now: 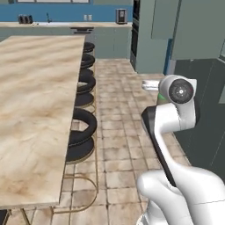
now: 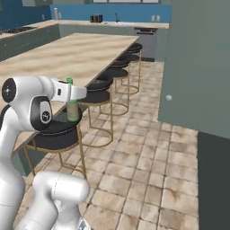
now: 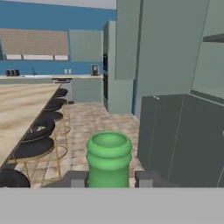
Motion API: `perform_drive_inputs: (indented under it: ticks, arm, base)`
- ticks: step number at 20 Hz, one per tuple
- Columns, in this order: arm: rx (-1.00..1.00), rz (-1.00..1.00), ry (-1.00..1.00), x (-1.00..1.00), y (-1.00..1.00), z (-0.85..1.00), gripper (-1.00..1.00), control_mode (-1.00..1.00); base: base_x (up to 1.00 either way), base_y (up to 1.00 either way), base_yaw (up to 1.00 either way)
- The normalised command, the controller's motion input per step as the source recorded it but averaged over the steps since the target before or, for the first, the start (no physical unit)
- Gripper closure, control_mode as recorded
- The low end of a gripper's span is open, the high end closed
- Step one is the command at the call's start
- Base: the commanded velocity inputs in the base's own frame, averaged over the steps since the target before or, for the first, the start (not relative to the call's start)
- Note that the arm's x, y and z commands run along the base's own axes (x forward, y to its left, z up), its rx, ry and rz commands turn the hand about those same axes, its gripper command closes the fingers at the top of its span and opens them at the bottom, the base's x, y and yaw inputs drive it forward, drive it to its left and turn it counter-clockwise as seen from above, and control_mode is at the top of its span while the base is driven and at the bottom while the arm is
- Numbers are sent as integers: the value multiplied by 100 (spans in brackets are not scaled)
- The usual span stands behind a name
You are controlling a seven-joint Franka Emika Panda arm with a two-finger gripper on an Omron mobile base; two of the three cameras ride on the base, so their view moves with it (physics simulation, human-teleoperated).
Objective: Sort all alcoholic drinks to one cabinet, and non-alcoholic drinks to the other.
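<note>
The long wooden bench [image 1: 35, 110] runs down one side of the tiled floor [image 2: 148, 170], its marbled top bare along the edge nearest the robot. A row of black round stools [image 2: 101, 94] on thin brass legs stands tucked against that long edge. Across the floor from the bench rise tall grey-green cabinets [image 3: 175, 65], with darker low cabinet doors [image 3: 175, 135] below them. At the far end of the room a back counter [image 1: 66, 25] sits under a blue wall.

The arm is raised over the floor, beside the stools and off the bench's edge. Its pincer [image 2: 72, 99] is closed on the green glass bottle [image 2: 72, 110], held upright in the air. In the hand view the bottle's green neck [image 3: 108, 159] stands between the two dark fingertips [image 3: 76, 179].
</note>
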Motion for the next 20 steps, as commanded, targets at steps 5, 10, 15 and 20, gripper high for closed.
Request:
perform_drive_inputs:
  ticks: [5,10,15,20]
  arm:
    - [0,0,0,0,0,0,100,100]
    - [0,0,0,0,0,0,100,100]
    - [0,0,0,0,0,0,100,100]
    - [0,0,0,0,0,0,100,100]
  base:
    - [67,-49,12]
    - [70,-39,11]
    - [68,-41,10]
    - [65,-47,9]
